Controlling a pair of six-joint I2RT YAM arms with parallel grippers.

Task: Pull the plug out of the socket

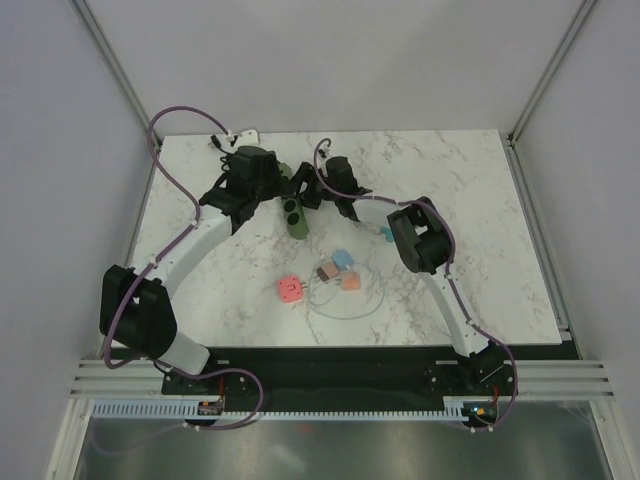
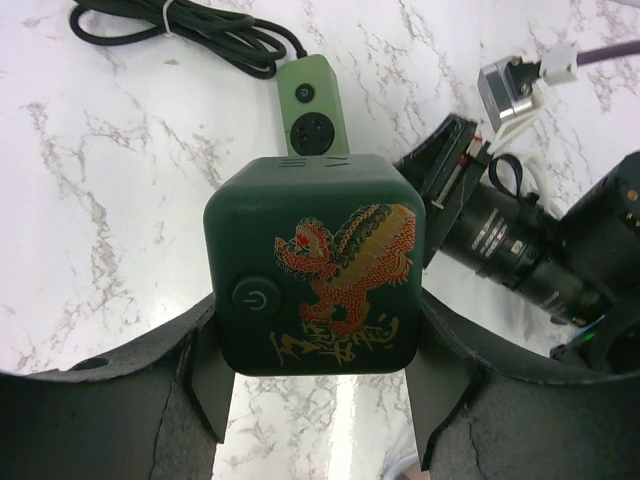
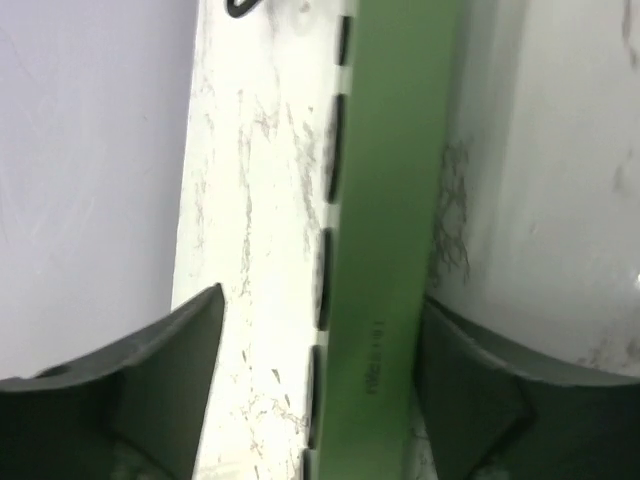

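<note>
between the fingers of the left gripper [image 2: 320, 385] sits the dark green cube plug [image 2: 315, 270], with a red and gold dragon print and a power button on the face turned to the wrist camera. both pads press on its sides, so i read that tool as clamped on the cube. just behind it the light green socket strip [image 2: 313, 105] runs away across the marble table [image 2: 100, 200], one round outlet and a small button showing, and a black cord [image 2: 180, 30] is bundled at its far end. the cube hides the near part of the strip, so i cannot tell whether its pins are seated or free.

on the right wrist view the right gripper [image 3: 320, 340] straddles the strip lengthwise. its jaws stand parted, one finger [image 3: 150, 380] clear of the strip with bare marble between, the other close against its edge.

from above, both tools meet at the far middle of the table. nearer the bases lie a pink square block [image 1: 290, 290] and a cluster of small coloured pieces [image 1: 340, 268] on a thin looped wire.
</note>
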